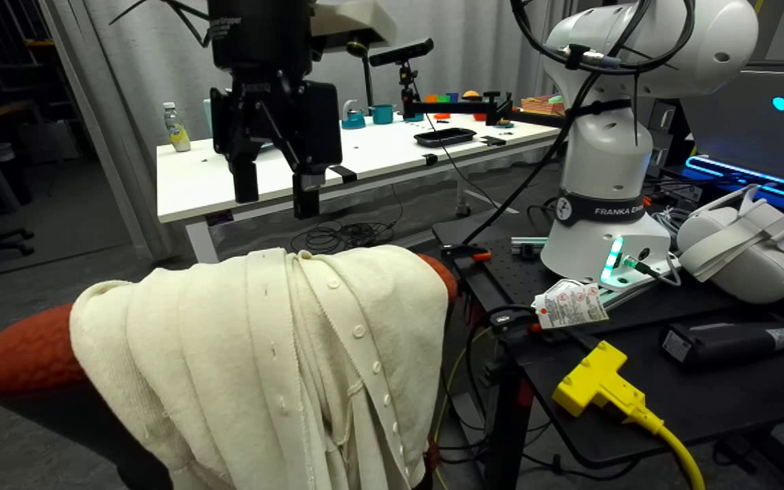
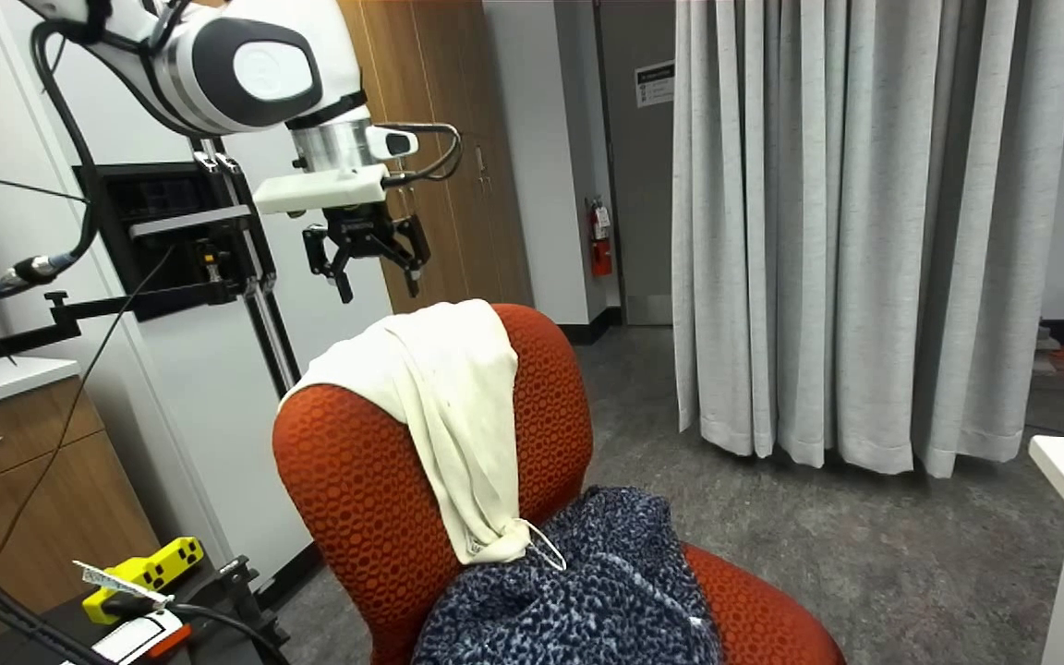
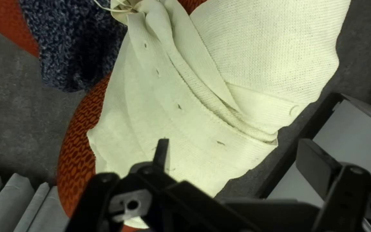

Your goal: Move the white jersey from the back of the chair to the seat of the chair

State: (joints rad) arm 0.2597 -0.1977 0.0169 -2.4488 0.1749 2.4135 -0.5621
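White jersey (image 1: pixel 208 361): draped over the top of the chair back (image 2: pixel 338 453), hanging down both faces; orange-red shows to either side of it.
Jersey, rear face: broad, long folds; a band of pale buttons beside a band of buttonholes.
Jersey, front face: gathered into a narrow strip; in an exterior view a thin pale loop (image 2: pixel 546 547) sticks out at its lower end, by the dark cloth (image 2: pixel 578 591). Whether that end rests on the cloth, I cannot tell.
Pincer (image 1: pixel 276 192): wide; two fingers (image 1: pixel 246 182) well apart, tips down, hanging above the jersey and clear of it in both exterior views. In the wrist view one finger stands in front of the jersey, the other past its edge.
Chair (image 2: pixel 550 406): orange-red patterned fabric.
Seat (image 2: pixel 763 614): the dark cloth, blue with pale specks, lies rumpled on it.
Arm (image 1: pixel 603 153): white, on a black bench (image 1: pixel 712 401) next to the chair; yellow power block (image 1: pixel 593 378) and white headset (image 1: pixel 742 255) on the same bench.
White table (image 1: pixel 392 151): farther back; bottle (image 1: pixel 176 129) upright at one end, then teal kettle (image 1: pixel 352 120), teal pot (image 1: pixel 382 114), black tray (image 1: pixel 446 141).
Curtain (image 2: pixel 864 231): grey, in folds; red fire extinguisher (image 2: pixel 600 249) near a door (image 2: pixel 643 203).
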